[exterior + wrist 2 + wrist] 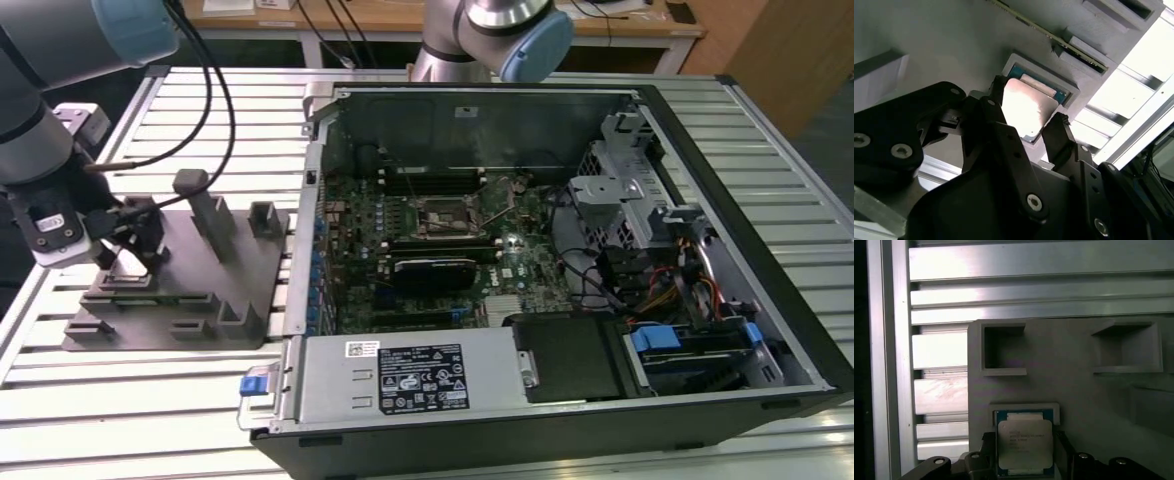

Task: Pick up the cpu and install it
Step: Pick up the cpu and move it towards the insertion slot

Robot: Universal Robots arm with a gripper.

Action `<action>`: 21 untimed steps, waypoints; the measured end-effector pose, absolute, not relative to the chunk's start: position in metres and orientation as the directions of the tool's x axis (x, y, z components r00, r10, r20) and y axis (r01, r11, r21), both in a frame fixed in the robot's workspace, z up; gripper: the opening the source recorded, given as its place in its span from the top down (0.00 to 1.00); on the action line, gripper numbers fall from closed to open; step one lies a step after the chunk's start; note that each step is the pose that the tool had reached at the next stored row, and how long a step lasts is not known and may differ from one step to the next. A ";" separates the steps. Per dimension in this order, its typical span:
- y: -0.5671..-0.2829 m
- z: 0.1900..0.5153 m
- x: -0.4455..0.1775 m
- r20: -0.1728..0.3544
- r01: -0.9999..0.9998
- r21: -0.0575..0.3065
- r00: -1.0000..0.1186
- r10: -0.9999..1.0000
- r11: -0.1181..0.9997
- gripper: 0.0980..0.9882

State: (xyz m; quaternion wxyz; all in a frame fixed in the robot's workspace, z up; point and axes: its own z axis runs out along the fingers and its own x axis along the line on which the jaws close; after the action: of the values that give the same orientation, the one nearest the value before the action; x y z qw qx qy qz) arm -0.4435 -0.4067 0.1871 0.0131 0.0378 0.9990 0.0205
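Gripper (127,250) over the grey fixture (247,285), at the exterior view's left. In both wrist views we see its two black fingers (1004,135) parted to about the width of the cpu (1026,107). One finger stands just beside each of two opposite edges of the chip. We cannot tell whether the pads actually touch it, and nothing is lifted.

In the first wrist view the gripper (1026,446) straddles the cpu (1025,437), with a finger (987,445) close against the chip's green border. The cpu lies flat, silver lid upward, seated in a raised square pocket (1024,406) moulded into the fixture (1079,385). We see the same pocket rim (1044,75) in the second wrist view.

Beyond that pocket the fixture carries two rectangular pockets (1003,350) (1126,347). The fixture rests on a slatted aluminium table (160,400) (939,395).

Close beside the fixture, toward the exterior view's right, an open computer case (694,130) lies on its side on the same table. It exposes the motherboard (521,270), the square cpu socket (447,215) near the board's middle, and the grey power supply (400,375) along the near wall.
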 end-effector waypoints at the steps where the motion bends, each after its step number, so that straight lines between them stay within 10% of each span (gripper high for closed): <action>1: -0.407 0.186 -0.443 -0.025 0.075 0.042 -0.997 0.076 0.996 0.45; 21: -0.407 0.183 -0.443 -0.024 0.075 0.042 -0.997 0.076 0.996 0.50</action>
State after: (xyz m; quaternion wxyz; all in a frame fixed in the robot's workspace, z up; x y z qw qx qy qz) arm -0.4435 -0.4067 0.1831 0.0130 0.0378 0.9990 0.0205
